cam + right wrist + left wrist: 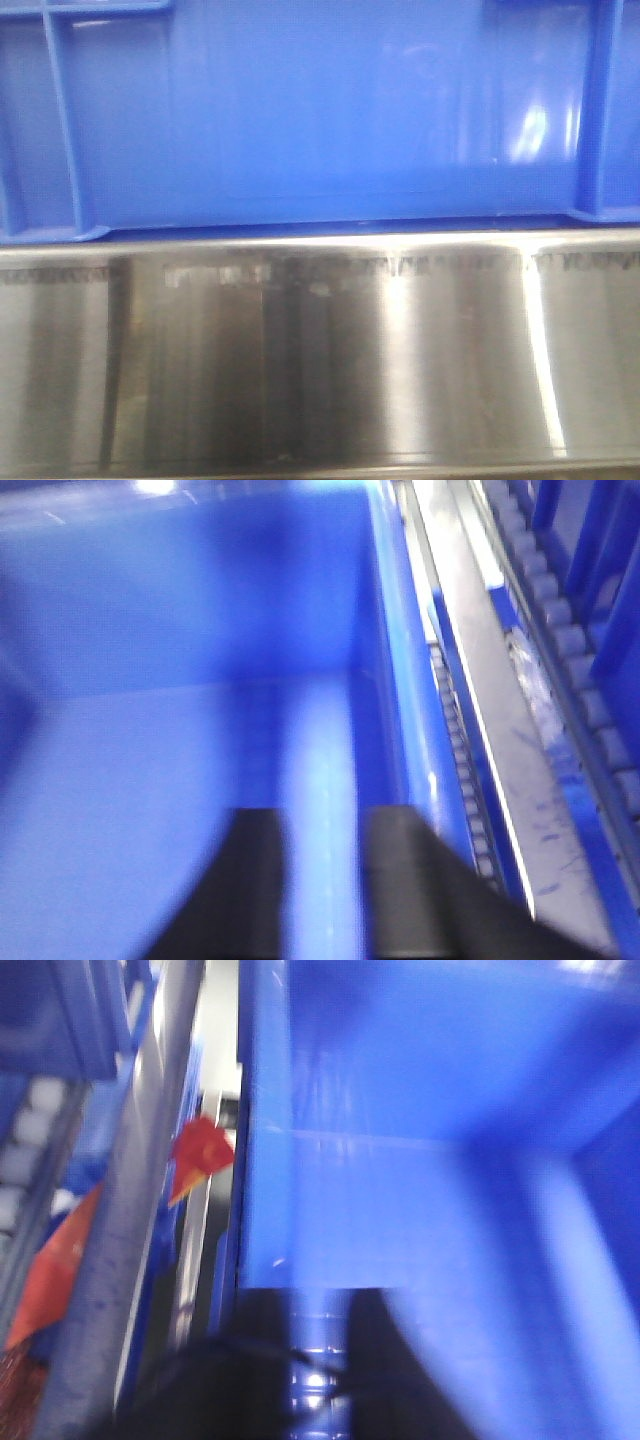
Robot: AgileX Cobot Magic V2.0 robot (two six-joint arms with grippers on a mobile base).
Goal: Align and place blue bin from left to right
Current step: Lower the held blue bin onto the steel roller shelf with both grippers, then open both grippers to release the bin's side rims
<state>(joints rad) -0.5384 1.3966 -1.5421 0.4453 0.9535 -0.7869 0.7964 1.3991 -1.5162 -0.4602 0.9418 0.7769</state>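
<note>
Brushed steel fills the lower half of the front view, where a shiny metal rail (pixel 330 370) is seen closest, streaked with reflections. Directly on its top edge the blue bin (pixel 320 110) is set, its smooth glossy side panel filling the upper half, with ribbed corner posts at both ends. In the left wrist view, the left gripper (pixel 320 1380) is seen as two dark blurred fingers standing apart, a strip of the bin's blue wall showing in the gap between them; whether the wall is pinched cannot be told. Beyond, a grey metal bar (pixel 130 1200) and a red tag (pixel 200 1150) are seen left of the bin. In the right wrist view, the right gripper (pixel 325 890) is held with fingers apart astride the bin's wall. Farther right, a roller track (pixel 560 630) is seen.
</note>
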